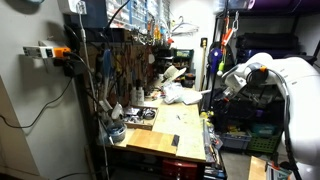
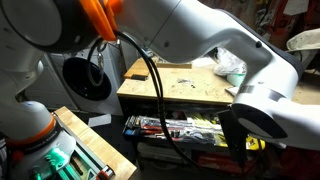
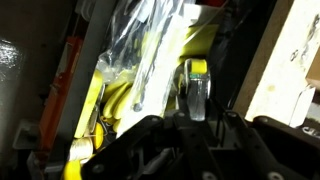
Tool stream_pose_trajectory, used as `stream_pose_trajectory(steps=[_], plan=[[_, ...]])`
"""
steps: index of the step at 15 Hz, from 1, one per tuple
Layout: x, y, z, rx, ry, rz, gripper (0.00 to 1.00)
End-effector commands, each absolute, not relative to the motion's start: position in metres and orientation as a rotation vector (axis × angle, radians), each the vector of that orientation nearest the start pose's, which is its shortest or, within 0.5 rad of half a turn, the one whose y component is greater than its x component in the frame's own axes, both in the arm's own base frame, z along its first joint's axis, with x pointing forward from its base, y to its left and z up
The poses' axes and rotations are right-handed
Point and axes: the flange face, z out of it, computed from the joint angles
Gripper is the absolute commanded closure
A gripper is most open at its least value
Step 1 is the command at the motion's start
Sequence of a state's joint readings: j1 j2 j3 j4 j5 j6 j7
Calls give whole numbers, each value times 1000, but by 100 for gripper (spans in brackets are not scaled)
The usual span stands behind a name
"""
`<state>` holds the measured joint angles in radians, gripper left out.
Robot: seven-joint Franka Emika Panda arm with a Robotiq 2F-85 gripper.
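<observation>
- A workshop: a dark pegboard wall (image 1: pixel 128 62) hung with hand tools stands behind a pale wooden work surface (image 1: pixel 172 130).
- A white power strip with orange plugs (image 1: pixel 48 51) trails cables.
- A heap of red and yellow packaged tools (image 2: pixel 180 128) lies beneath the surface.

Yellow under glossy clear wrap, black gripper

Ahead of the jaws lie bright yellow pieces (image 3: pixel 118 95) in shiny clear wrap (image 3: pixel 150 45). The gripper (image 3: pixel 196 95) is black and grey, with pale dark-flecked wood (image 3: pixel 288 70) on one side and an orange strip (image 3: pixel 68 60) on the other.
</observation>
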<state>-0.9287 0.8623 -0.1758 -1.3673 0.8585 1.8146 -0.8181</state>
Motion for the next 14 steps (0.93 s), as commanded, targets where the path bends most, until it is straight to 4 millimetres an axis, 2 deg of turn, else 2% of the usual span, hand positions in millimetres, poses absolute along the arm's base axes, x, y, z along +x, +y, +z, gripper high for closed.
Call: stream_pose_trajectory(steps=[1, 7, 14], plan=[[403, -616, 170, -2226, 987, -379, 92], [412, -649, 149, -2107, 1248, -434, 92], [428, -666, 128, -2032, 1433, -480, 92]])
